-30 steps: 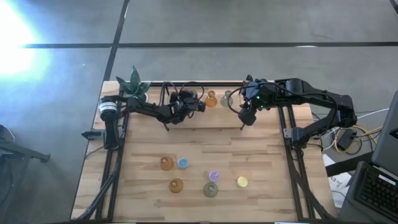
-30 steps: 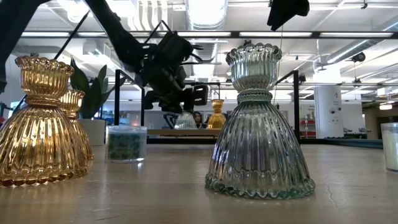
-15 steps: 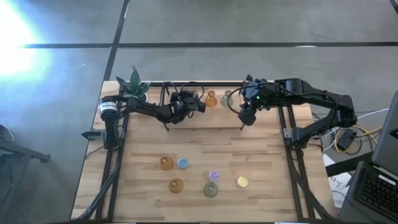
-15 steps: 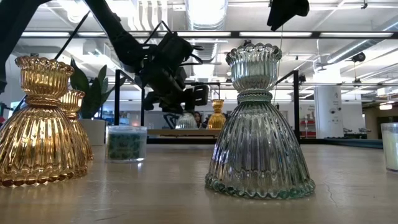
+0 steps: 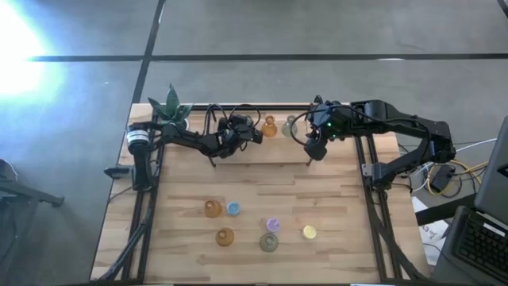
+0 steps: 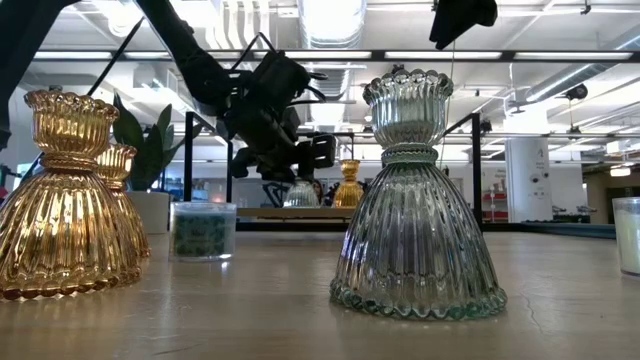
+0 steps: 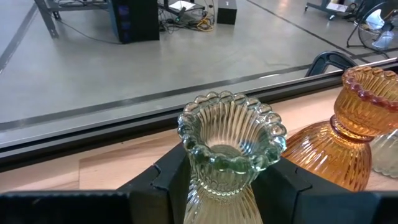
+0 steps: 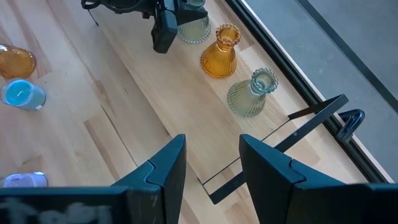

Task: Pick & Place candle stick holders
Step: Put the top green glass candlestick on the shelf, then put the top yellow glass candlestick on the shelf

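Observation:
A clear green ribbed candle stick holder (image 7: 229, 142) stands near the table's far edge, with my left gripper (image 5: 243, 129) shut on it. Beside it stand an amber holder (image 5: 270, 127) and another clear green one (image 5: 290, 125). My right gripper (image 8: 211, 168) is open and empty, held above the table to the right of these (image 5: 312, 149). Near the front edge stand two amber holders (image 5: 213, 208) (image 5: 225, 236), an olive-green one (image 5: 269, 242), and small blue (image 5: 233, 208), purple (image 5: 273, 225) and yellow (image 5: 309, 232) ones. My left gripper pinches the holder between its two fingers at the narrow neck (image 7: 217, 190), just under the scalloped cup. The fingers (image 7: 166, 183) come level from the table's left side. The holder stands upright, and its flared base (image 8: 194, 30) appears to rest on a raised wooden shelf.
A white pot with a green plant (image 5: 171, 107) stands at the far left corner. A black rail (image 5: 262, 106) runs along the far edge. Bare wood lies in the middle between the far row and the near cluster.

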Action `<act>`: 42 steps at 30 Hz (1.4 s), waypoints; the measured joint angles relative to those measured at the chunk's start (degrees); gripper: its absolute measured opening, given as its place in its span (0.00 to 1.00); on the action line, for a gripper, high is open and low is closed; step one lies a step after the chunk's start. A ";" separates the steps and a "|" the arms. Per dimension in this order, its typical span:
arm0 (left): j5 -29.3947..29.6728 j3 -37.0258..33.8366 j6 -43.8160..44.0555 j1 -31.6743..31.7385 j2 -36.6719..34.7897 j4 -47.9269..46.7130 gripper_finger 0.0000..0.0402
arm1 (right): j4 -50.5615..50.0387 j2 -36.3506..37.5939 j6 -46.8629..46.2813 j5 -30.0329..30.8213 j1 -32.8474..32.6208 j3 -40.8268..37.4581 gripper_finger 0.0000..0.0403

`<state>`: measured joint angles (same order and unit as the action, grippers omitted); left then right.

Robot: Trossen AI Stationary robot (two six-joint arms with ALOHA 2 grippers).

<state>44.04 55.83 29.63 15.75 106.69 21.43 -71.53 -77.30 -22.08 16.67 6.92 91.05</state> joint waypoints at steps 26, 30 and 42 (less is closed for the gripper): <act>-3.31 0.57 -1.92 -0.22 -0.39 -1.59 0.60 | -0.09 0.00 0.14 -0.13 0.01 0.00 0.35; -2.46 0.63 -2.54 -0.22 -1.71 -2.86 0.60 | -0.09 0.00 0.05 -0.13 0.00 0.00 0.34; -0.51 0.79 -3.09 -0.21 -2.73 -3.23 0.60 | -0.02 0.00 -0.01 -0.15 0.00 -1.66 0.36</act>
<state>43.52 56.62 26.54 15.54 103.96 18.20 -71.55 -77.30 -22.09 16.51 6.92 89.39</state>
